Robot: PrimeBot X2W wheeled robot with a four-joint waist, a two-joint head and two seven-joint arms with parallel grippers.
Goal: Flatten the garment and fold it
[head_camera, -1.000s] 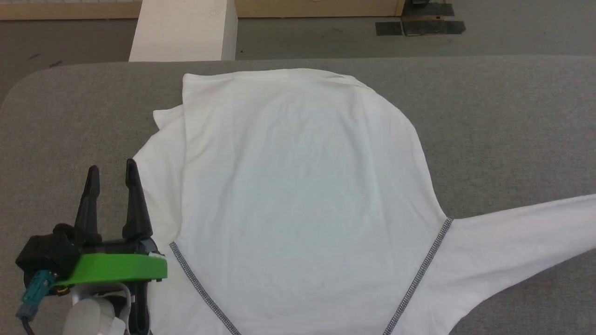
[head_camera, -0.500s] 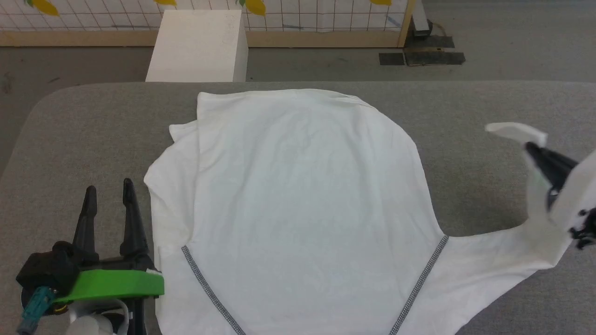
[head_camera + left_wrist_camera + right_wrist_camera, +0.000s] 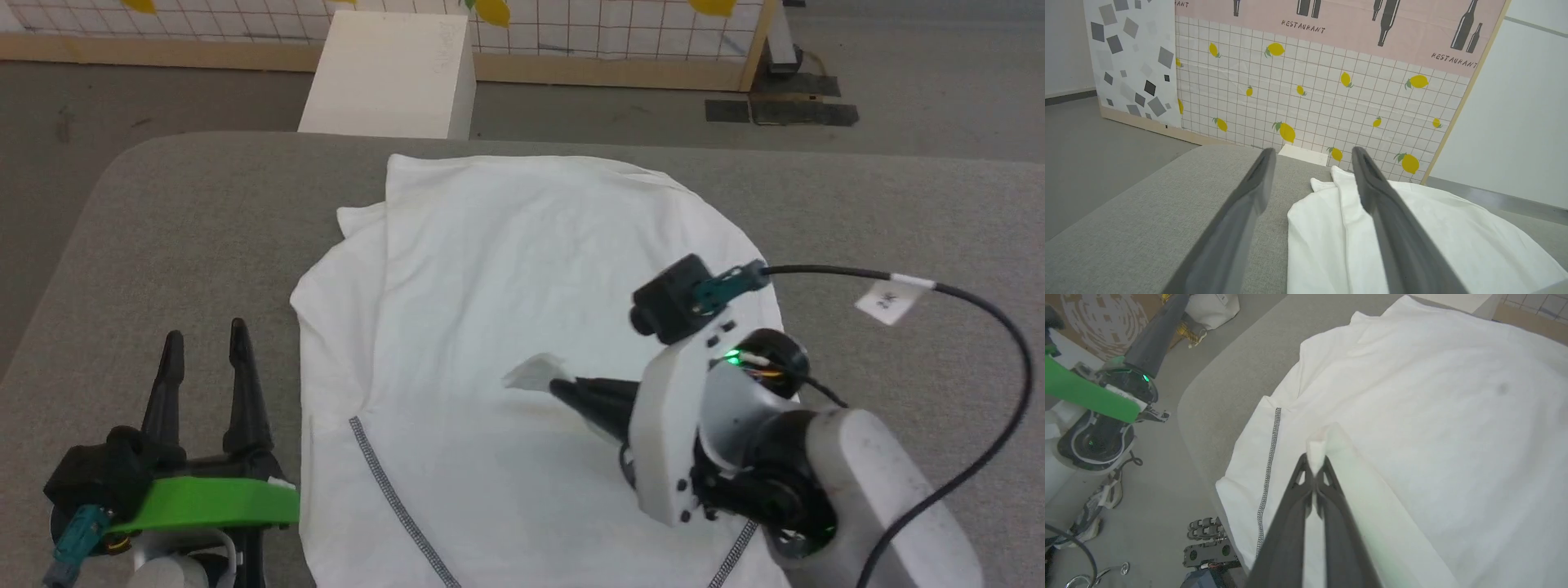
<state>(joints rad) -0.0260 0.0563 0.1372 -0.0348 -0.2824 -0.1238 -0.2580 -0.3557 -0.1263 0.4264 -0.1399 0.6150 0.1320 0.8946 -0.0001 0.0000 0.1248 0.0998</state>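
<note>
Head view: right gripper (image 3: pixel 559 388), at 4 o'clock, clamped tight on a fold of the garment (image 3: pixel 506 269); left gripper (image 3: pixel 206 333), at 8 o'clock, spread wide, empty.

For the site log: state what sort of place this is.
Likely a robot lab with a mock set: a printed lemon-and-RESTAURANT backdrop and a grey padded table bearing a shirt.

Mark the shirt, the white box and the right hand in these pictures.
shirt (image 3: pixel 506 269), head view, flat middle of its body.
white box (image 3: pixel 384 73), head view, its top face.
right hand (image 3: pixel 1314 460), right wrist view, between its fingertips, pinching shirt fabric.
</note>
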